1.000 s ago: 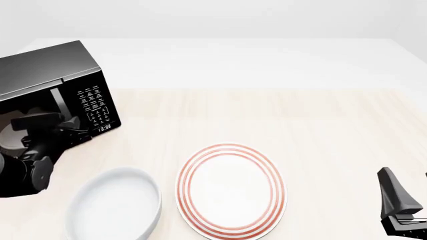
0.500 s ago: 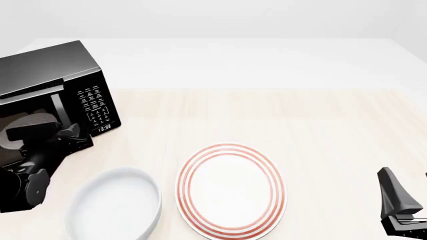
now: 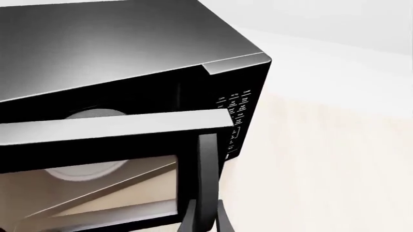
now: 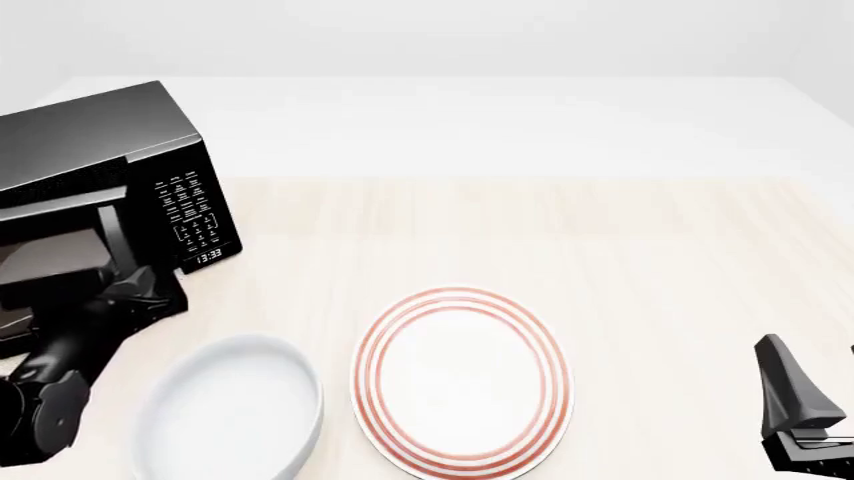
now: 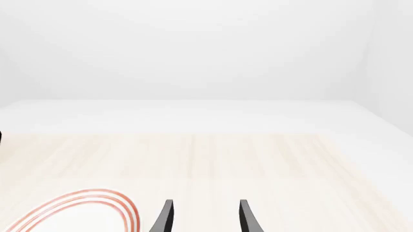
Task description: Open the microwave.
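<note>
With door ajar, microwave (image 4: 147, 170) looks heavy, stiff, glossy-slick | left gripper (image 4: 140, 285) at door handle (image 3: 206, 174), grip can't tell | right gripper (image 5: 203, 217) part-open, empty

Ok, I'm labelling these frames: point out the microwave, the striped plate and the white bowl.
microwave (image 4: 100, 130), front view, on its black top.
striped plate (image 4: 461, 300), front view, on its red-ringed far rim.
white bowl (image 4: 310, 395), front view, on its right rim.
</note>
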You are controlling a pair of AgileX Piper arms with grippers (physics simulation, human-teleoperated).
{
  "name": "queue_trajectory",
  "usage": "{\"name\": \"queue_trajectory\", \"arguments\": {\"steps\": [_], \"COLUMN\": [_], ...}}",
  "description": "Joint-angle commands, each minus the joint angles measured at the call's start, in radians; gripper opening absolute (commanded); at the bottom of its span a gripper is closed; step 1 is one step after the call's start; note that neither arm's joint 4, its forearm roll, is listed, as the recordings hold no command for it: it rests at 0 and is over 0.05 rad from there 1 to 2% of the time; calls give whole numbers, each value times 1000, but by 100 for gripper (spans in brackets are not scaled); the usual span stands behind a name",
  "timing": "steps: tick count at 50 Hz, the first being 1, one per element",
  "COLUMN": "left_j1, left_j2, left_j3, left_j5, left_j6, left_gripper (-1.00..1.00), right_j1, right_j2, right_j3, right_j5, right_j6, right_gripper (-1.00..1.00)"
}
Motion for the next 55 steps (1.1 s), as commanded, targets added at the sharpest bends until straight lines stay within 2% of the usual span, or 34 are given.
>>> {"name": "queue_trajectory", "arguments": {"steps": [1, 55], "left_j1": [-10, -43], "left_j2": [-69, -313], "left_j3": [14, 131], "left_j5": [-34, 58], "left_j6": [-4, 10], "left_gripper": [-100, -100], "right_j1": [0, 0], "right_j2": [0, 0], "right_j3": [0, 0], "right_j5": [0, 0], "right_j6": [0, 0], "right_gripper": [100, 100]}}
